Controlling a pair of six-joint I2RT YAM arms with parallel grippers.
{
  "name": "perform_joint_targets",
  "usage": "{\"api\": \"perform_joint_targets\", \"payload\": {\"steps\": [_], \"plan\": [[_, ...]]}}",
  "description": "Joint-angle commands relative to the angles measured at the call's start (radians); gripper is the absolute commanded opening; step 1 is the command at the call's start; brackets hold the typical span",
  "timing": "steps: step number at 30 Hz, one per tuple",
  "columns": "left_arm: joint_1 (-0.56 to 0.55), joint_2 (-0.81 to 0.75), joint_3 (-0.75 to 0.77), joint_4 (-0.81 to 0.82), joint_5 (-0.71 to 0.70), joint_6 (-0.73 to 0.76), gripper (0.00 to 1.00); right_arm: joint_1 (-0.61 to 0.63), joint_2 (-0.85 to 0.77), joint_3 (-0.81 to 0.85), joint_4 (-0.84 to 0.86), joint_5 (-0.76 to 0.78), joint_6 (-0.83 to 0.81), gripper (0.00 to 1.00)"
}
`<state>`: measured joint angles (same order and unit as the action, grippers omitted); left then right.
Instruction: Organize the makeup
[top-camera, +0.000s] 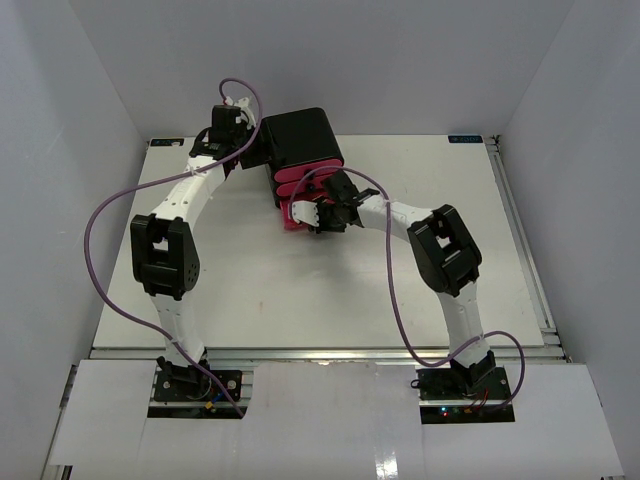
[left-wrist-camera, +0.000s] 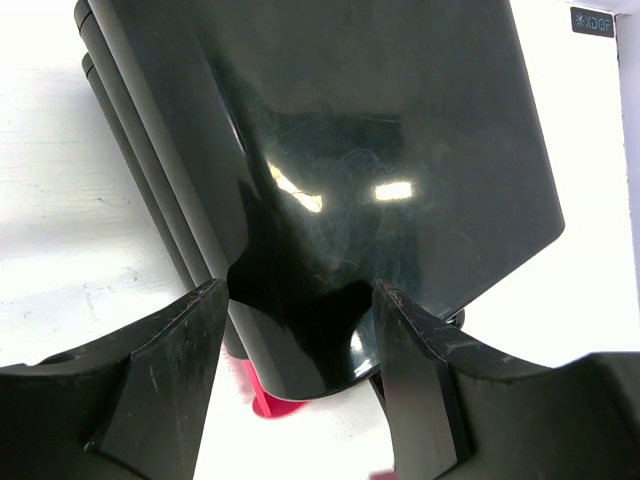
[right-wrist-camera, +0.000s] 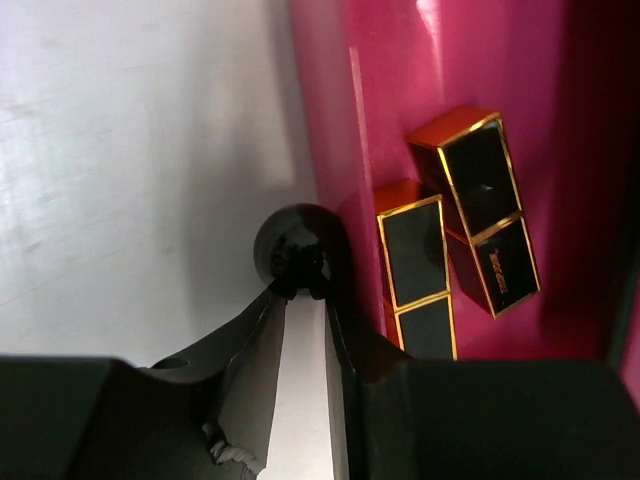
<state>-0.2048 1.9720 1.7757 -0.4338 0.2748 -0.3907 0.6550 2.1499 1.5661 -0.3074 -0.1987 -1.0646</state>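
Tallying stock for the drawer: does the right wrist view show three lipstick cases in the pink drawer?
No, only two black-and-gold lipstick cases lie in the pink drawer.

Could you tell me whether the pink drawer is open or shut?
Open: the pink drawer shows two lipstick cases lying inside.

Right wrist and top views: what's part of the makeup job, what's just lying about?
Job:
- lipstick cases, two, black and gold, lying in the pink drawer
- black organizer box
- drawer knob, pinched by the right pincer

Just there:
- white table
- purple cables
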Motion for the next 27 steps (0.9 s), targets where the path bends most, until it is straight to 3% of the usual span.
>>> {"api": "perform_joint_targets", "payload": {"steps": [1,5,11,16,21,24,27], "plan": [[-0.006,-0.001,-0.043,-0.013,0.044,-0.002,0.70,0.006,0.035,0.022,0.242,0.153,0.065,0.37],[-0.007,-0.013,-0.065,-0.014,0.046,-0.002,0.70,0.008,0.071,0.054,0.295,0.185,0.058,0.50],[-0.005,-0.019,-0.067,-0.013,0.043,-0.005,0.70,0.006,0.100,0.110,0.295,0.193,0.062,0.62],[-0.005,-0.027,-0.063,-0.013,0.032,-0.013,0.70,0.006,0.047,0.055,0.295,0.175,0.082,0.71],[-0.001,-0.060,-0.048,-0.013,-0.024,-0.033,0.71,0.004,-0.107,-0.057,0.215,0.098,0.130,0.81],[0.007,-0.093,-0.007,-0.013,-0.093,-0.030,0.79,-0.014,-0.239,-0.119,0.121,-0.020,0.195,0.90],[0.007,-0.152,0.020,0.019,-0.184,-0.021,0.85,-0.058,-0.375,-0.148,0.011,-0.120,0.286,0.90]]}}
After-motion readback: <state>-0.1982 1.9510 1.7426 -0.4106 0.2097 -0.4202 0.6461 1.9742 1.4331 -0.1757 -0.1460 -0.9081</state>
